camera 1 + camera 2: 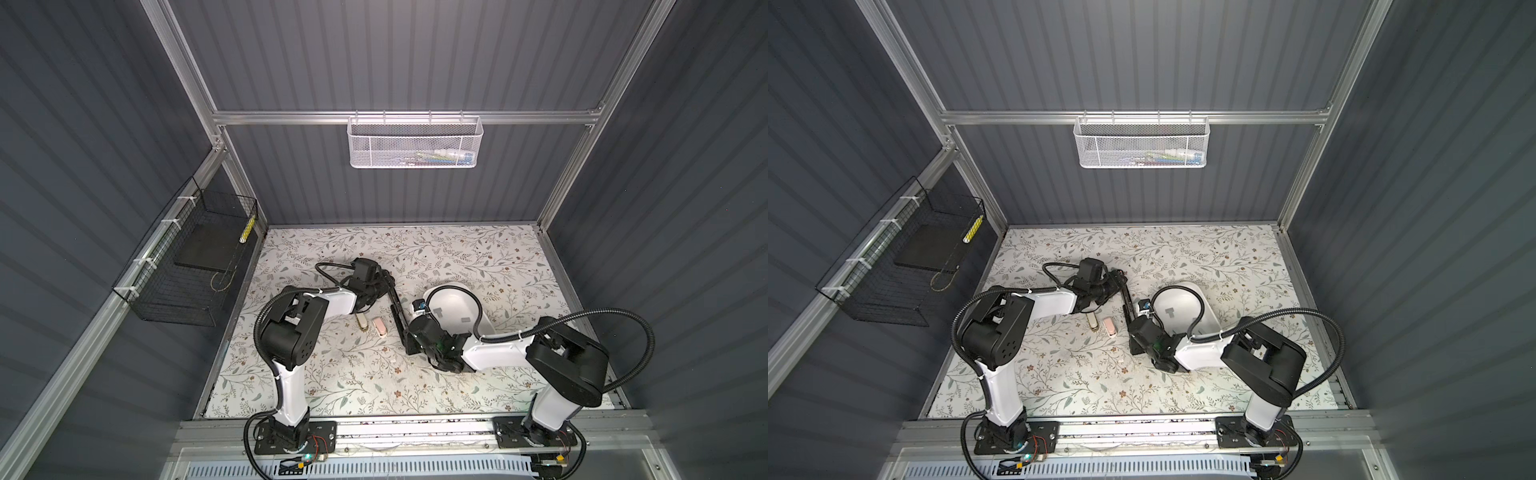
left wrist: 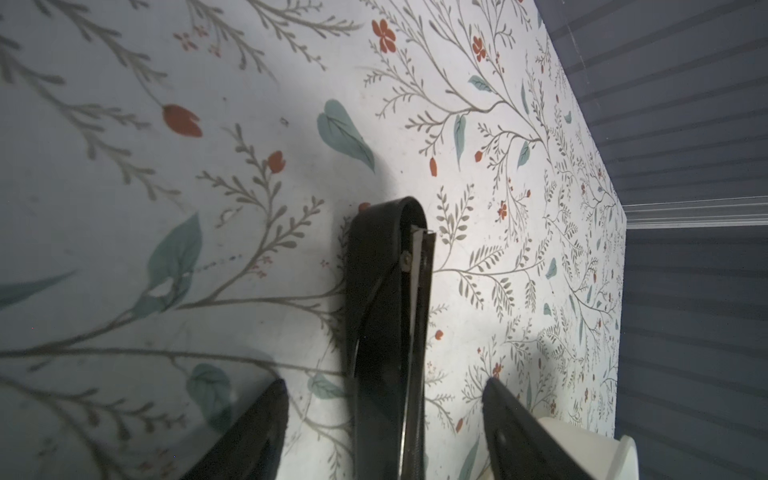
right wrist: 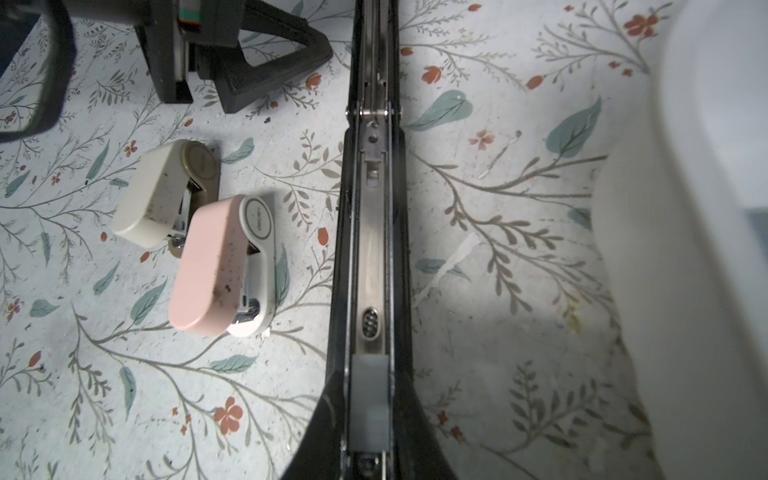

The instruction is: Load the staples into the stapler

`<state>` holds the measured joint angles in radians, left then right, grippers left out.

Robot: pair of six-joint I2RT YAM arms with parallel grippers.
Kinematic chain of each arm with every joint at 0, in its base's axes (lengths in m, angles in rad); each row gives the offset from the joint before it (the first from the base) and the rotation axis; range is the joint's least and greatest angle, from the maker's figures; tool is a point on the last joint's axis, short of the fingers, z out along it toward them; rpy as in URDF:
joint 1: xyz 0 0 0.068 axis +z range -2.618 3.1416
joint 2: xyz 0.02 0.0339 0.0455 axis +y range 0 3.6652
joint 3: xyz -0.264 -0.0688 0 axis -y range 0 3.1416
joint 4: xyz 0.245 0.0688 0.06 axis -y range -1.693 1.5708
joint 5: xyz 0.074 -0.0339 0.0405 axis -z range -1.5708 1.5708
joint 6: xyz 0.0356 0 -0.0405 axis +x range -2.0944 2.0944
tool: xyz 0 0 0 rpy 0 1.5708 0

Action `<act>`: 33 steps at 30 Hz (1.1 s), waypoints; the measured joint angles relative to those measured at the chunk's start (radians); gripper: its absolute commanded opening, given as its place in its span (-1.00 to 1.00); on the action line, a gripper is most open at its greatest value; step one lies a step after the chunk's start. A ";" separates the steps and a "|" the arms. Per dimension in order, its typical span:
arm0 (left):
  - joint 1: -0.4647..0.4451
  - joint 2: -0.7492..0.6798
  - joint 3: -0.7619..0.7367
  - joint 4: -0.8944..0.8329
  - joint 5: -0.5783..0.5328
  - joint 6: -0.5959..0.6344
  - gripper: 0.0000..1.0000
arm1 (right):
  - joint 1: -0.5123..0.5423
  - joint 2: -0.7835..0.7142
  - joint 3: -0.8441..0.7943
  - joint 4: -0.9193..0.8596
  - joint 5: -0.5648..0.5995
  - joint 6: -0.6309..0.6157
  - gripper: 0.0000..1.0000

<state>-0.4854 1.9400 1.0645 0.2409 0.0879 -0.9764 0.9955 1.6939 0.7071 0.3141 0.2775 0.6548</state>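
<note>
While open, stapler [image 3: 372,249] in right claw [image 3: 370,399]

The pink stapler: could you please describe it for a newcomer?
On the floral table, find the long black stapler in the middle. Left of it lie two small staplers. The pink stapler lies closer to it than the cream stapler.

Left arm [image 1: 286,374] is standing up from its base at the near edge and bending at the elbow, forearm lying low and pointing toward the middle. Left gripper [image 2: 383,381] is holding its fingers [image 2: 257,428] wide apart, one on each side of the stapler [image 2: 386,291] at its far end, a gap showing on both sides. Right arm [image 1: 498,351] is mirroring that pose, forearm reaching leftward. Right gripper [image 3: 371,378] is clamping the stapler's nearer end, jaws pressing on its two black sides.
</note>
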 measured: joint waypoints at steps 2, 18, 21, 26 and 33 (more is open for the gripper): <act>0.000 0.003 0.002 0.001 0.005 0.000 0.49 | -0.001 0.000 -0.004 0.008 -0.004 0.000 -0.93; 0.000 0.082 0.084 0.039 0.046 0.000 0.45 | -0.006 -0.014 -0.034 0.045 -0.027 -0.005 -0.95; 0.001 0.088 0.089 0.045 0.048 0.003 0.44 | -0.006 -0.014 -0.034 0.046 -0.027 -0.008 -0.96; 0.018 0.114 0.092 0.102 0.077 0.007 0.35 | 0.005 -0.014 -0.047 0.064 -0.011 -0.019 -1.00; 0.040 0.120 0.034 0.227 0.114 0.040 0.11 | 0.027 -0.014 -0.076 0.108 0.018 -0.063 -1.00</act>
<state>-0.4450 2.0598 1.0985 0.4675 0.2016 -0.9363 1.0225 1.6794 0.6315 0.4221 0.2955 0.5919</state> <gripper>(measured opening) 0.583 0.182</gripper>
